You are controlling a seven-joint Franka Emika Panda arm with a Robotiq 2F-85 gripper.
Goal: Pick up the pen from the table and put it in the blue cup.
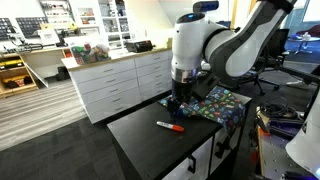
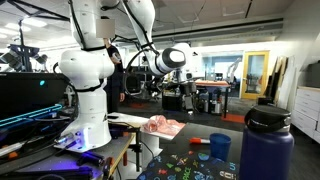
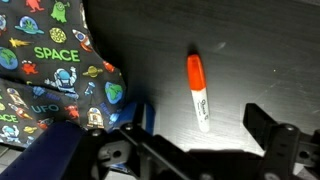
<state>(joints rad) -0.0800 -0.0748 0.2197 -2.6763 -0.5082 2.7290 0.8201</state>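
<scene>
The pen [image 3: 198, 92] lies flat on the black table [image 3: 250, 60]. It has an orange-red cap and a white printed barrel. It also shows in an exterior view [image 1: 170, 126]. My gripper [image 3: 200, 122] is open and empty, hovering above the table with the pen's white end far below its two fingers. In an exterior view my gripper [image 1: 178, 103] hangs just behind the pen. The blue cup [image 2: 219, 147] stands beside the space-patterned cloth [image 3: 50, 60]. In the wrist view a blue shape [image 3: 55, 155] at the lower left looks like the cup.
The colourful cloth [image 1: 215, 103] covers the table's far part beside the pen. A tall dark blue bottle [image 2: 267, 145] stands near the cup. White drawer cabinets [image 1: 120, 80] stand behind the table. A second white robot arm [image 2: 85, 70] stands on another bench.
</scene>
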